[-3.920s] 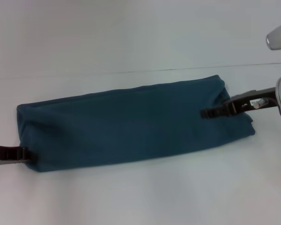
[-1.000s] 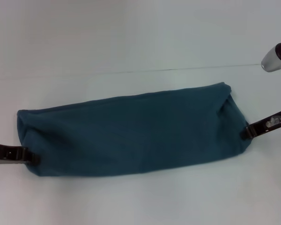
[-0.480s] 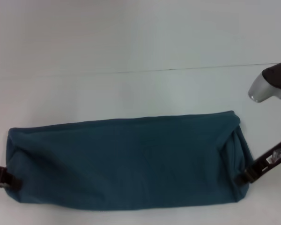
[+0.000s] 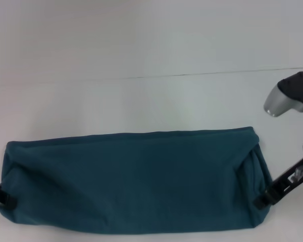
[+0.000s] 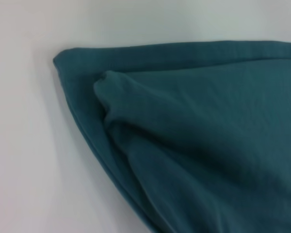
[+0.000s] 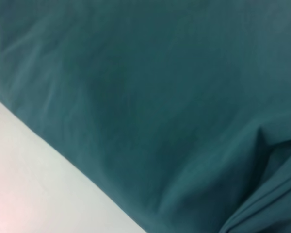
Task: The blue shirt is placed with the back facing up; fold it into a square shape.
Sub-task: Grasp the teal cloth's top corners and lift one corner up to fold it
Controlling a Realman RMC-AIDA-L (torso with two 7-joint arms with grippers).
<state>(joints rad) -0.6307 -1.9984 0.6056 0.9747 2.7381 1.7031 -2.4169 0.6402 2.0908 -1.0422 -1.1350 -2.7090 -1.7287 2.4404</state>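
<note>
On the white bench the shirt lies as a long band, nearer the front edge than a second ago. Left claw and right claw pinch its ends; bare bench lies behind.

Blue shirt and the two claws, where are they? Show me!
blue shirt (image 4: pixel 136 184), head view, middle of the folded fabric
left claw (image 4: pixel 5 200), head view, tip at shirt's end
right claw (image 4: pixel 260 200), head view, tip at shirt's end

It looks like a lab or test room: only a plain white table, with one thin seam across its far part.
</note>
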